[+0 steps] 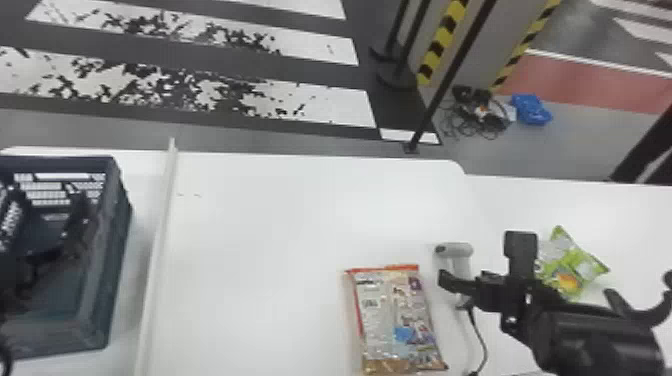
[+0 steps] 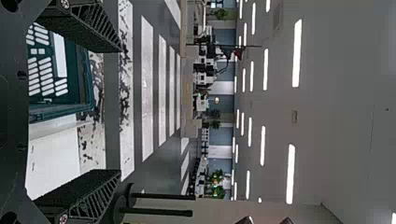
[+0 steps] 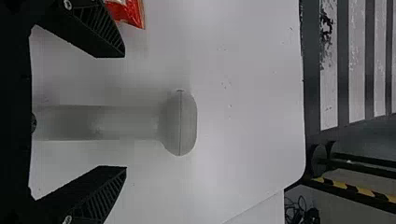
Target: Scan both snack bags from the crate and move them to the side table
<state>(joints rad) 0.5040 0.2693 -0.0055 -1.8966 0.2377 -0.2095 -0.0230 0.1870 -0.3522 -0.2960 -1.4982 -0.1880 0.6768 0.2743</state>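
the right gripper (image 3: 125,112) has its jaws apart, one finger on each side of the handle of the pale grey, t-shaped plastic scanner (image 3: 180,123), with a gap on both sides. taking hold of that handle looks like the step in hand. if the hand closes off-centre, one finger would meet the smooth handle first and could skid or twist the scanner on the white table (image 1: 260,225). a grip too near the wider head could slip as it lifts.

the thin black cable (image 1: 479,335) trails from the scanner toward the robot; a quick lift could pull it taut and tug the aim aside. the flat red-edged, printed plastic snack bag (image 1: 395,320) lies just left of the scanner, near enough for a finger or a swinging cable to nudge. its glossy, wrinkled film might throw glare back and spoil the reading.

the green and white crinkled snack bag (image 1: 572,265) lies to the right of the scanner, on what seems to be the side table (image 1: 620,220), beyond the right arm, which could brush it if swung wide. the left gripper (image 2: 121,110), jaws apart and empty, is by the dark slatted plastic crate (image 1: 112,280), well left of the scanner; a careless move could knock the rim.
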